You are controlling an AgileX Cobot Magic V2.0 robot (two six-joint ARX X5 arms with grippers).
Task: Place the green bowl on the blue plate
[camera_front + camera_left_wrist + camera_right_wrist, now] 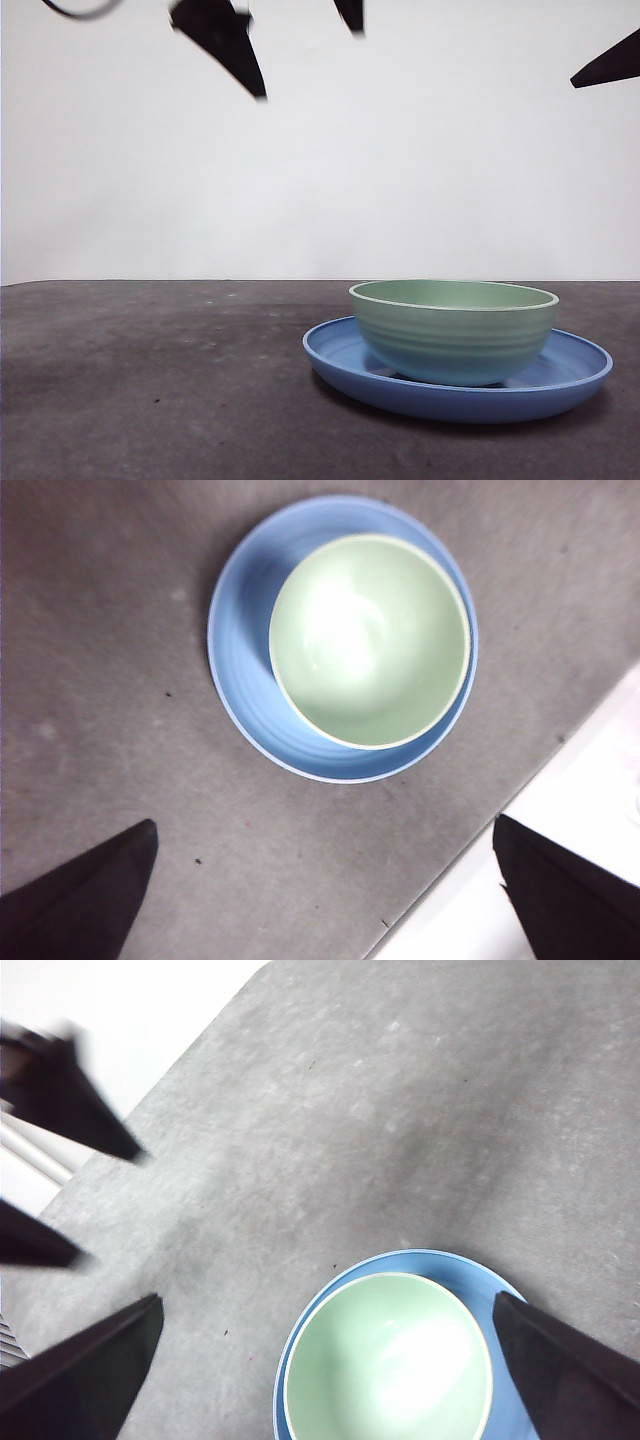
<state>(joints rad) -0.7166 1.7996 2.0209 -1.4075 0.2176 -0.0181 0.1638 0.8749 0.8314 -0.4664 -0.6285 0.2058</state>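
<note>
The green bowl [453,328] stands upright inside the blue plate [340,362] on the dark table, right of middle in the front view. Nothing touches either. My left gripper [323,823] is open and empty, high above the table, looking down on the bowl [368,640] and the plate [240,630]. It shows as two black tips at the top left of the front view [310,63]. My right gripper [327,1299] is open and empty, also high above the bowl [388,1360] and the plate [400,1260].
The dark grey table [150,380] ends at a white wall behind. A white surface [560,850] borders the table's edge in the left wrist view. The left arm's blurred jaws show at the side of the right wrist view.
</note>
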